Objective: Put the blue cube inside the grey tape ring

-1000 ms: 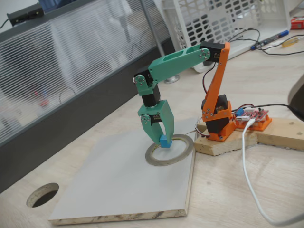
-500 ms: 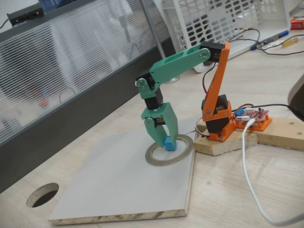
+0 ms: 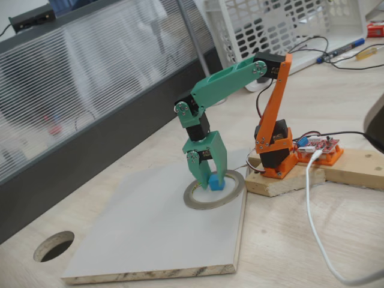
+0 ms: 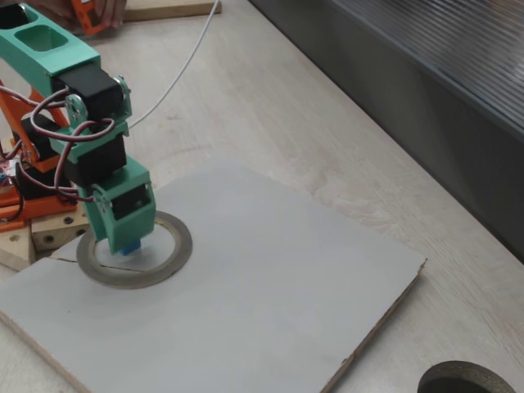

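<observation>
1. The blue cube sits between the tips of the green jaws, in the opening of the grey tape ring; in the other fixed view only a sliver of the blue cube shows under the jaws.
2. The jaws are opening around the cube, the gap between them wider than the cube itself. The cube's underside already touches the board inside the ring.
3. The grey tape ring lies flat, its pale inner rim showing, near one corner of a light grey board; the cube is toward the ring's far inner edge in the first fixed view.
4. The board lies on a pale wooden table and has a raw chipboard edge along its front.
5. The arm reaches down from an orange base fixed to a wooden block just beside the board.
6. A white cable curves across the table near the base.
7. A round hole is cut in the table, well apart from the ring.
8. A white plastic basket stands behind the arm.
</observation>
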